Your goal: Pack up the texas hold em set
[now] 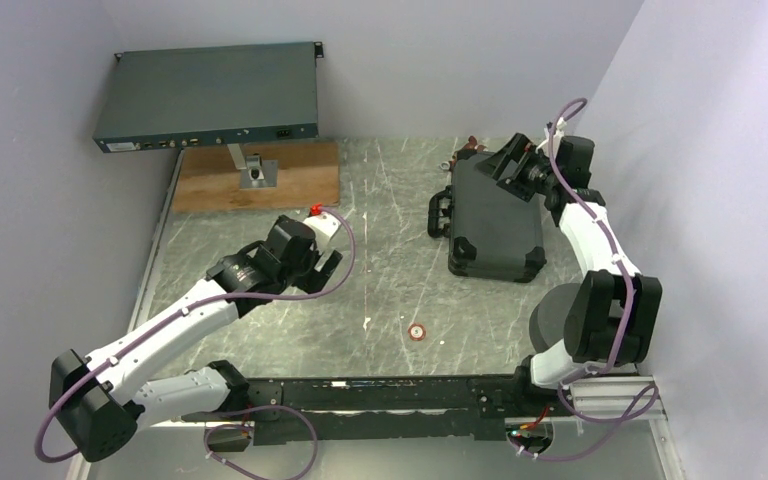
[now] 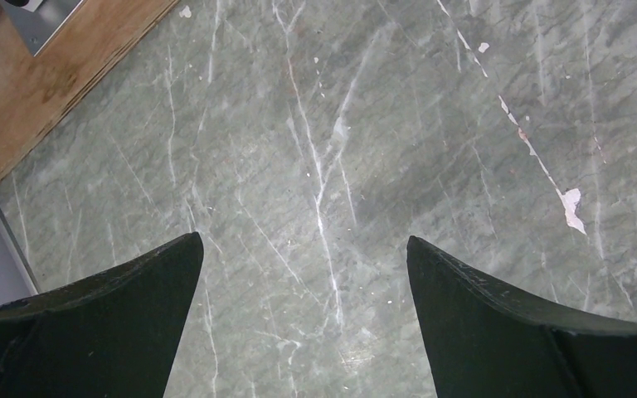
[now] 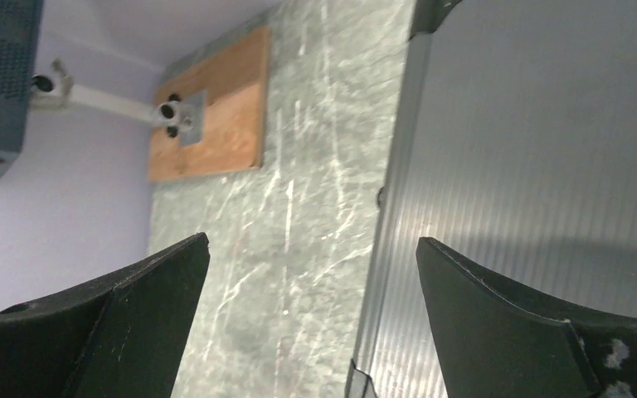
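The black briefcase [image 1: 495, 228] of the texas hold em set lies shut on the right half of the table, handle toward the middle. My right gripper [image 1: 497, 168] hovers open over its far end. In the right wrist view its ribbed lid [image 3: 547, 166] fills the right side, and the right gripper [image 3: 311, 239] straddles the lid's left edge with nothing between the fingers. One red-and-white poker chip [image 1: 417, 330] lies alone on the table near the front. My left gripper [image 1: 322, 270] hangs open over bare marble left of centre, and the left gripper [image 2: 303, 240] is empty.
A grey-blue rack box [image 1: 210, 97] stands on a post fixed to a wooden board [image 1: 255, 175] at the back left; the board [image 2: 17, 91] lies near my left gripper. A reddish object [image 1: 475, 146] lies behind the case. Walls close in on both sides.
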`<state>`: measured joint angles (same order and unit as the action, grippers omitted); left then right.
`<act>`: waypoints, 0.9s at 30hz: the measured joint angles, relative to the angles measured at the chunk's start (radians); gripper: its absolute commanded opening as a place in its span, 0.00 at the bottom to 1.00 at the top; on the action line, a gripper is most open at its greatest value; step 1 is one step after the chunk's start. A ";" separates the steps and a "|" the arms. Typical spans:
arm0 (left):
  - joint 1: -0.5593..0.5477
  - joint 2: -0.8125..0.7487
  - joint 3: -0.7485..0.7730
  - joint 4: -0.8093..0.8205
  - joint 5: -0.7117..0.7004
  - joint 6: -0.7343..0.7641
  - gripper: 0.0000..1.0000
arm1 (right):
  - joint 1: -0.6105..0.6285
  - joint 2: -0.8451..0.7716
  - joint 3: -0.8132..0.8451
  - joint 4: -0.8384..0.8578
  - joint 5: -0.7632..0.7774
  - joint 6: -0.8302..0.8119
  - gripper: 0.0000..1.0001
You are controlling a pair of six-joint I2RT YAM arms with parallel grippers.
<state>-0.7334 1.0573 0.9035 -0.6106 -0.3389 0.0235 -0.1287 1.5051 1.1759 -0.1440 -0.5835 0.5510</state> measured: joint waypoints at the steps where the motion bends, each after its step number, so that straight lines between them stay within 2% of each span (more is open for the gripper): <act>1: 0.000 -0.001 0.000 0.000 -0.001 0.001 1.00 | 0.002 0.011 0.003 0.007 -0.026 0.011 0.99; 4: 0.000 -0.001 0.000 -0.001 -0.001 0.003 1.00 | 0.003 0.023 0.017 0.021 -0.073 0.034 0.99; 7: 0.000 -0.001 0.000 0.000 -0.002 0.003 1.00 | 0.007 0.023 0.057 0.018 0.005 0.037 0.99; 13: 0.000 -0.002 0.000 0.000 -0.003 0.010 1.00 | 0.007 0.040 0.139 -0.027 0.408 0.027 0.99; 19: 0.000 -0.004 0.000 -0.001 -0.006 0.011 1.00 | -0.002 0.214 0.287 -0.070 0.738 -0.030 0.99; 22: 0.000 -0.010 0.000 0.000 -0.007 0.015 1.00 | -0.005 0.307 0.311 -0.087 0.768 -0.081 0.98; 27: 0.000 -0.013 0.000 -0.001 -0.008 0.018 1.00 | -0.006 0.439 0.315 -0.127 0.691 -0.156 0.97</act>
<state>-0.7334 1.0439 0.9035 -0.6113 -0.3466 0.0414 -0.1345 1.9438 1.4914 -0.2710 0.1074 0.3950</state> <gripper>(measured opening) 0.995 0.975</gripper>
